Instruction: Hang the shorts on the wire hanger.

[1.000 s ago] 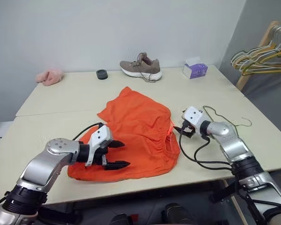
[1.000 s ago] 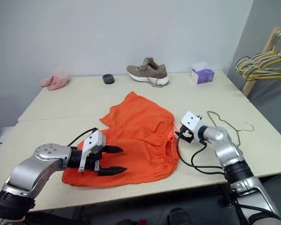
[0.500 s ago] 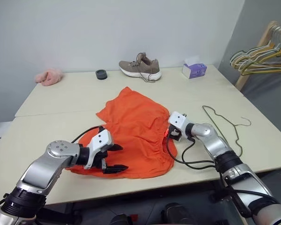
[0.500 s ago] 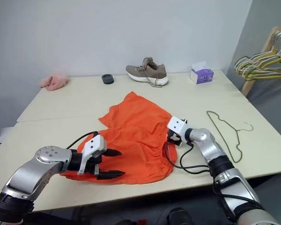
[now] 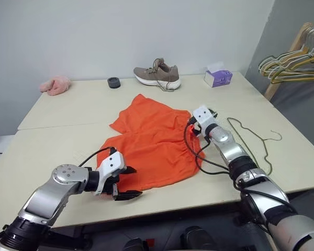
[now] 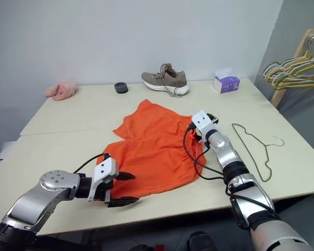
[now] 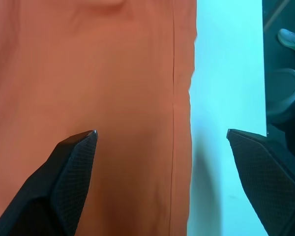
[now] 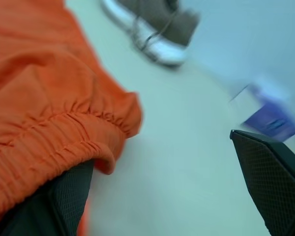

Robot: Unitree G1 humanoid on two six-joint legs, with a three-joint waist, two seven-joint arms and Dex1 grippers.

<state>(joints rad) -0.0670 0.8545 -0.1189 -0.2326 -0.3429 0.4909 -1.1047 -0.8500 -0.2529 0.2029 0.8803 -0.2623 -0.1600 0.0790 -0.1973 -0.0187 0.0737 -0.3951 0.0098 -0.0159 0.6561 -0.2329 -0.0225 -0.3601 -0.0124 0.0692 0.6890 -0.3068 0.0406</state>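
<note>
The orange shorts (image 5: 152, 146) lie rumpled in the middle of the table, waistband toward the right. My left gripper (image 5: 136, 182) is open at their near-left hem; in the left wrist view one finger (image 7: 71, 167) is over the fabric and the other over bare table. My right gripper (image 8: 157, 150) is open at the waistband's far right corner and points away from me. The gathered waistband (image 8: 83, 132) bunches over one of its fingers. The thin wire hanger (image 5: 251, 141) lies flat on the table to the right of the right arm.
Along the far edge of the table (image 5: 68, 112) are a brown shoe (image 5: 158, 75), a purple tissue box (image 5: 217, 78), a small black ring (image 5: 113, 82) and a pink fluffy cloth (image 5: 55, 84). A rack with a bunch of hangers (image 5: 290, 65) stands at the far right. The right arm's black cable loops over the shorts.
My right gripper has swung from pointing left to pointing away and moved up along the waistband. The shorts' right side has bunched and shifted farther away. The left gripper has sunk slightly toward the near hem.
</note>
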